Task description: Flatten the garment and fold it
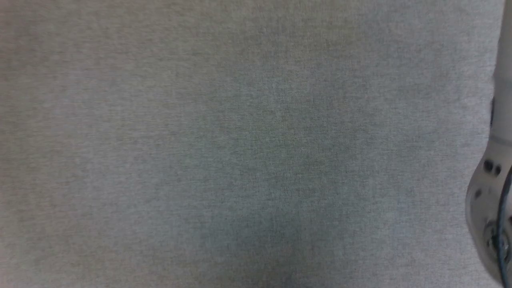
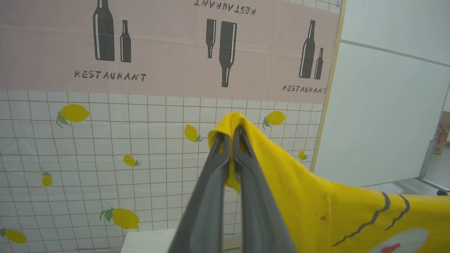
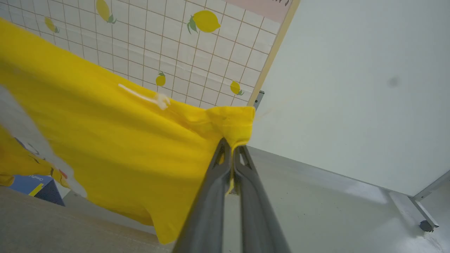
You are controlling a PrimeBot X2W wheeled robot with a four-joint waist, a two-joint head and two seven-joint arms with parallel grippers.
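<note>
The mustard-yellow T-shirt (image 2: 309,207) hangs in the air, stretched between my two grippers. In the left wrist view my left gripper (image 2: 232,131) is shut on a bunched edge of the shirt, whose dark wavy stripes and white oval with a red dot show at the lower right. In the right wrist view my right gripper (image 3: 232,149) is shut on another corner of the shirt (image 3: 116,147), and the cloth spreads away to the left above the grey table edge. A pale forearm (image 1: 494,180) shows at the right edge of the head view.
The head view looks down on the grey cloth-covered table top (image 1: 240,152). A tiled wall panel with lemons and a pink RESTAURANT banner (image 2: 105,123) stands ahead. A blue box (image 3: 31,186) sits beyond the table edge, and a plain white wall (image 3: 351,88) is to the right.
</note>
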